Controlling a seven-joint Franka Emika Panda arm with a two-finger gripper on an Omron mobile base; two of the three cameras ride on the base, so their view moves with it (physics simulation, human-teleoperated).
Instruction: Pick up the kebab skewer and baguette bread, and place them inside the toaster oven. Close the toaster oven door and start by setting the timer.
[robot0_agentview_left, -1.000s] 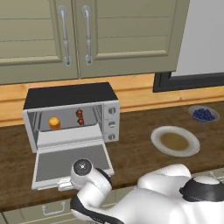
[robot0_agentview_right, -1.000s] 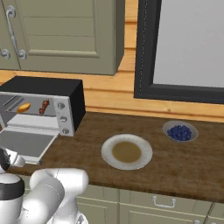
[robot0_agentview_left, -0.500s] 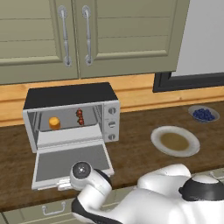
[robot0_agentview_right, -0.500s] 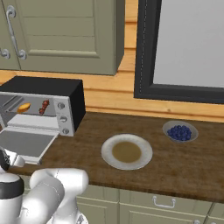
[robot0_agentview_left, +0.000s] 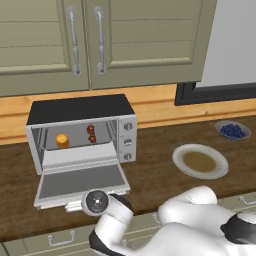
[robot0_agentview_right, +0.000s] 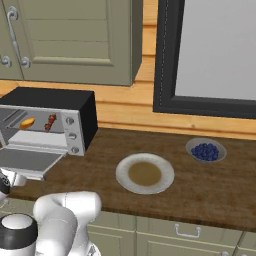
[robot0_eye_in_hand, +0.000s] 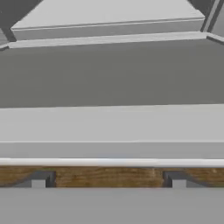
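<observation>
The toaster oven (robot0_agentview_left: 80, 110) (robot0_agentview_right: 55, 100) stands on the counter with its door (robot0_agentview_left: 80, 181) dropped open. Inside, on the rack, the baguette bread (robot0_agentview_left: 62, 140) (robot0_agentview_right: 27, 122) lies at the left and the kebab skewer (robot0_agentview_left: 91, 133) (robot0_agentview_right: 50, 121) to its right. My hand (robot0_agentview_left: 96, 201) hangs low at the door's front edge. In the hand view my gripper (robot0_eye_in_hand: 108, 183) is open and holds nothing. Its fingertips (robot0_eye_in_hand: 38, 181) sit just below the door's silver bar handle (robot0_eye_in_hand: 112, 162), one on each side of centre.
A cream plate (robot0_agentview_left: 200, 161) (robot0_agentview_right: 145, 173) with a brown centre lies right of the oven. A bowl of blue berries (robot0_agentview_left: 233, 130) (robot0_agentview_right: 205, 150) sits further right. Three knobs (robot0_agentview_left: 127, 141) run down the oven's right front. Cabinets hang above.
My hand has sunk a little at the front edge of the open door. The food and the dishes have stayed put, but the door has tilted up a little.
</observation>
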